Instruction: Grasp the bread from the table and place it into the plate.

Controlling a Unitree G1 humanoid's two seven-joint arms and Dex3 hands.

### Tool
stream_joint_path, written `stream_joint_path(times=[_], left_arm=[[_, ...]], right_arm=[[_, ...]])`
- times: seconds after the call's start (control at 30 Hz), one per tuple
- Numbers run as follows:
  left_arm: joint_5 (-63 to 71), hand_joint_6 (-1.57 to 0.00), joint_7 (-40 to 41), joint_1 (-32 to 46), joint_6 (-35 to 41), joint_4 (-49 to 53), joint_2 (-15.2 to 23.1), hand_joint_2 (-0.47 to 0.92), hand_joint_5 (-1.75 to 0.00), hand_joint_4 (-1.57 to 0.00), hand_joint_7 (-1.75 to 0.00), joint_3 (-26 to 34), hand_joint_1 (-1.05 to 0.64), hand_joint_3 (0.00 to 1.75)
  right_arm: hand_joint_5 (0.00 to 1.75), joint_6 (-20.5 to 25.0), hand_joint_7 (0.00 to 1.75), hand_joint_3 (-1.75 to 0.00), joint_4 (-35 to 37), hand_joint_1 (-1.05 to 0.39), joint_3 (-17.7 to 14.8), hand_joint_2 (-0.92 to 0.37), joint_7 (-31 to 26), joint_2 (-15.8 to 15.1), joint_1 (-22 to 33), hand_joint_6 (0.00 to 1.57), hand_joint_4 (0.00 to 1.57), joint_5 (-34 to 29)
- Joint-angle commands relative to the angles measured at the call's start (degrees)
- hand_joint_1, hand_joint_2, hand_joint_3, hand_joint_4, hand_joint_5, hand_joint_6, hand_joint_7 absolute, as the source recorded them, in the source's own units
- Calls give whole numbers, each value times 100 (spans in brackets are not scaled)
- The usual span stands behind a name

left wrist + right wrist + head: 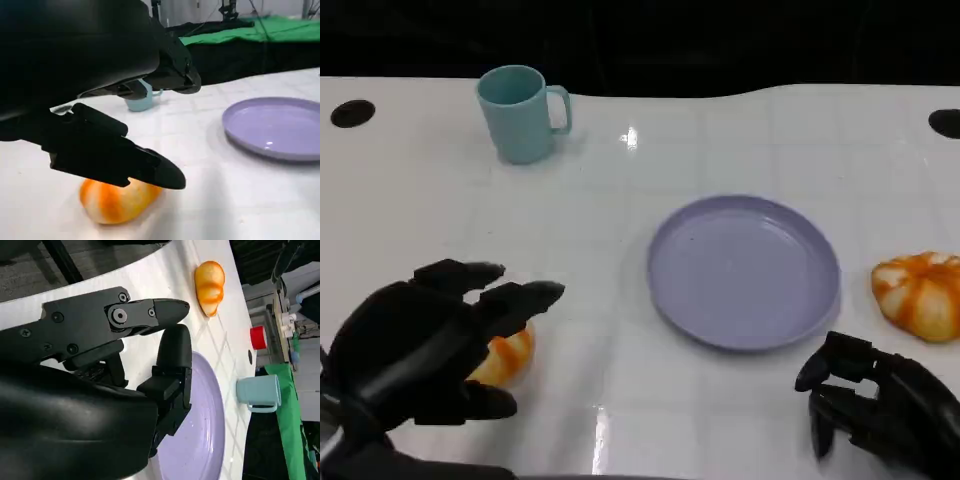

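The robot's black left hand [420,345] hangs open over the small round orange bread roll [117,200] — not gripping it — so a loose grab might roll it away from the round purple plate [745,270].

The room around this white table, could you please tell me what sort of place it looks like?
Probably a robotics lab or test room, not a kitchen: a white table with cable holes, green cloth draped behind it, and stands and equipment at the room's edge.

left hand [415,345] spread, right hand [880,400] seemingly curled
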Motion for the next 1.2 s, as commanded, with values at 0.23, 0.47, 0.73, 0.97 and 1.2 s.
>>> stream_joint_path(times=[0.23,0.47,0.73,0.97,1.2], left_arm=[[1080,-27,-648,-427,939,5,149,76,-3,-15,0,-724,-40,0],[1291,-26,-729,-676,1283,310,183,74,-2,-15,0,-1029,-38,0],[1254,-24,-769,-1198,1542,1216,166,75,-1,-15,0,-1385,-43,1],[1196,-21,-739,-1574,1689,1901,174,77,0,-14,0,-1639,-46,1],[1047,-22,-466,-1817,1682,2570,146,78,-1,-15,-1,-1794,-47,1]], right_arm=[[175,26,132,-25,21,-50,3,-92,-26,-91,80,69,66,-55],[175,-31,132,-25,80,-50,-10,-92,15,-87,61,69,65,-43],[175,-14,133,-25,40,-52,-11,-92,15,-85,85,70,66,-31],[175,-38,133,-25,37,-52,-6,-92,6,-91,95,70,66,-46],[175,-126,134,-26,7,-51,15,-92,-52,-101,126,70,66,-111]])
